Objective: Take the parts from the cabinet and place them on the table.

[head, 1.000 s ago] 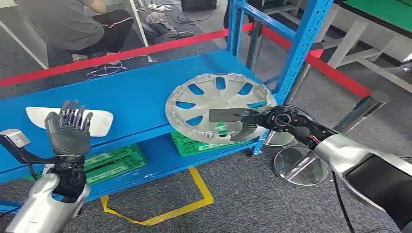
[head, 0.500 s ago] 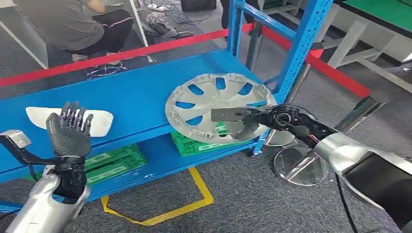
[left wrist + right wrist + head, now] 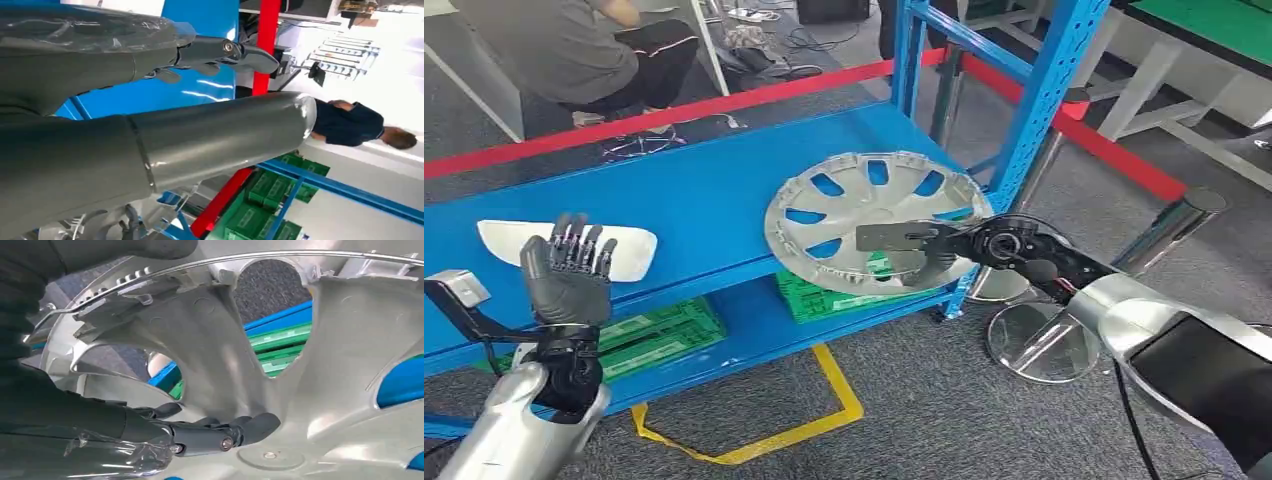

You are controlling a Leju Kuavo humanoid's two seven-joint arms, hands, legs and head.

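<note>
Head view: right hand [image 3: 921, 262] over the hubcap [image 3: 874, 215] on the blue shelf [image 3: 694, 190]; left hand [image 3: 567, 272] spread.

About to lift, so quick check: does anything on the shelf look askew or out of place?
Yes: the silver hubcap juts past the front edge of the blue shelf, where the right hand is over it. The white part lies flat.
</note>
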